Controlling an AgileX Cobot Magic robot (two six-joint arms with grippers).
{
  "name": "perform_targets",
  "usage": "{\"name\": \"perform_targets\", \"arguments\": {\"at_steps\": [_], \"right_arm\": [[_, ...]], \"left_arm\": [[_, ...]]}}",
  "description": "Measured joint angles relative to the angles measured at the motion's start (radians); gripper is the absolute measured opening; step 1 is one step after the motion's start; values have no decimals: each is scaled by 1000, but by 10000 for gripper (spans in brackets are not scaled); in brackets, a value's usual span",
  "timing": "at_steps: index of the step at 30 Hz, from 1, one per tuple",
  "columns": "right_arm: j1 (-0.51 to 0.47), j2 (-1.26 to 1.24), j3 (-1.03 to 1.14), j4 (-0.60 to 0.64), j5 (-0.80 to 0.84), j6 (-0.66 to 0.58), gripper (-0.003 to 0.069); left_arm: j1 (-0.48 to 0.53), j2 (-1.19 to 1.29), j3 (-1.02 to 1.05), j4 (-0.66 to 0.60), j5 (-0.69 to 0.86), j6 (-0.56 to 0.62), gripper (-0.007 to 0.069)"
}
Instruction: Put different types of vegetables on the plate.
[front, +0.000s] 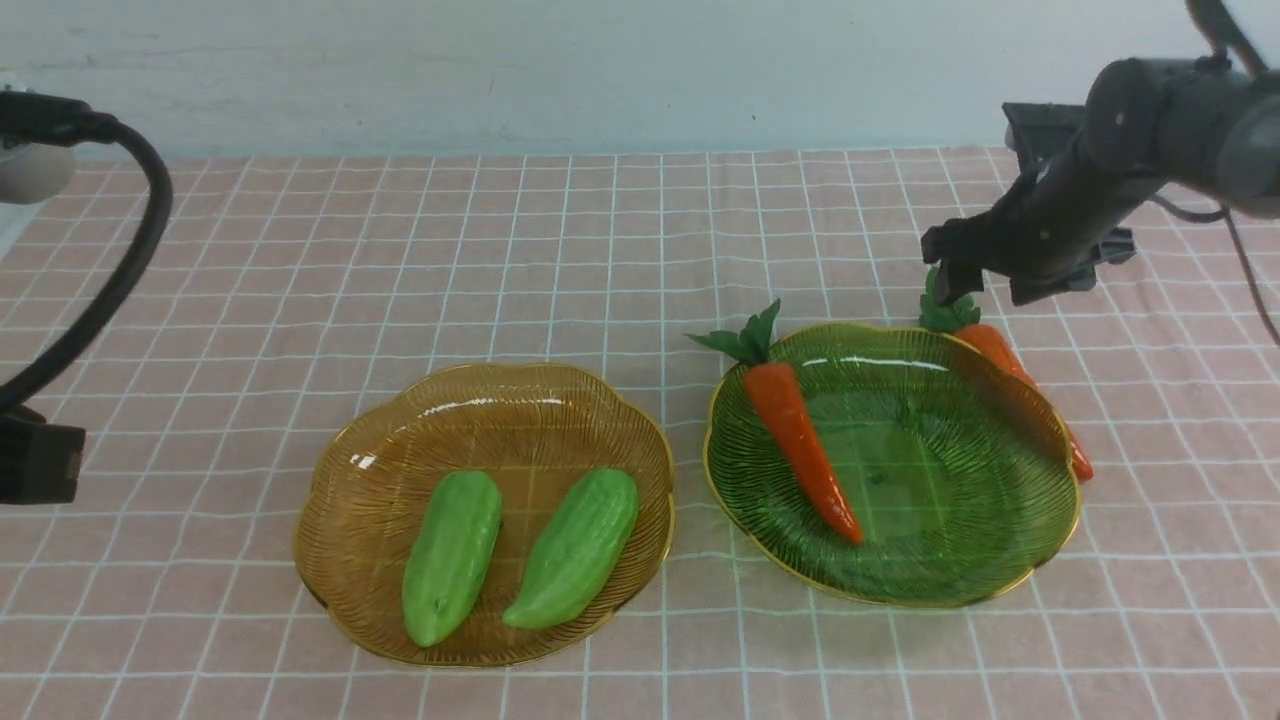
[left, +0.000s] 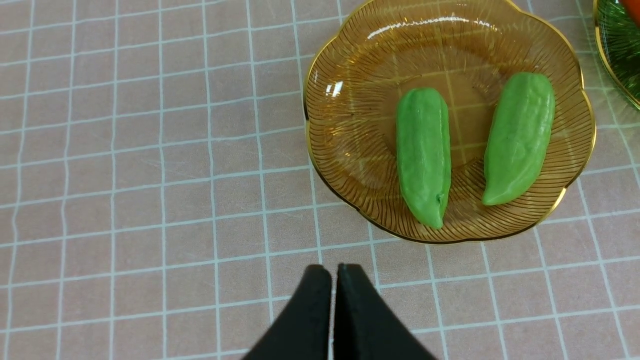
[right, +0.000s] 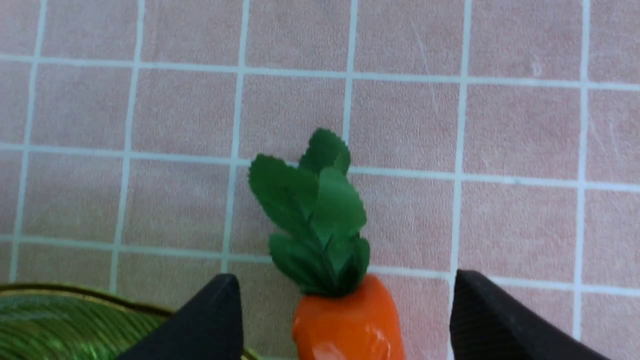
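Lying in green plate (front: 950, 560): one carrot (front: 800, 440); second carrot (front: 1000, 352) is lying just beside its right rim, right gripper (right: 345, 287) fingers standing apart around its top; two gourds (front: 452, 556) (front: 575, 548) sitting in amber plate (front: 400, 440) left of it; left gripper (left: 333, 272) fingers pressing together.

Orange carrots (front: 800, 440), light-green gourds (front: 452, 555), amber plate (front: 400, 440), green plate (front: 950, 520), apparently gold-rimmed, pink white-gridded cloth (front: 400, 250).

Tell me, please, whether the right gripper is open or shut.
Open: the right gripper has its black fingers wide apart, flanking the orange toy carrot.
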Motion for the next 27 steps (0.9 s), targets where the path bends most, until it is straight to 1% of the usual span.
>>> {"name": "perform_targets", "arguments": {"at_steps": [4,6,7,9,11,12,15,17,19,20,23,27], "right_arm": [[0,33,0,7,-12,0,506],[0,50,0,14,-13,0,497],[0,58,0,16,-14,0,477],[0,65,0,16,-14,1,402],[-2,67,0,11,-19,5,289],[-4,67,0,6,-28,7,245],[-32,35,0,-20,-15,8,251],[-57,-18,-9,-51,26,12,251],[-83,-99,-15,-67,99,32,251],[-91,-146,-18,-66,172,32,251],[-90,-237,-19,-13,320,30,251],[-49,-251,-8,107,346,0,251]], "left_arm": [[0,0,0,0,0,0,-3],[0,0,0,0,0,0,-3],[0,0,0,0,0,0,-3],[0,0,0,0,0,0,-3],[0,0,0,0,0,0,-3],[0,0,0,0,0,0,-3],[0,0,0,0,0,0,-3],[0,0,0,0,0,0,-3],[0,0,0,0,0,0,-3],[0,0,0,0,0,0,-3],[0,0,0,0,0,0,-3],[0,0,0,0,1,0,-3]]}}
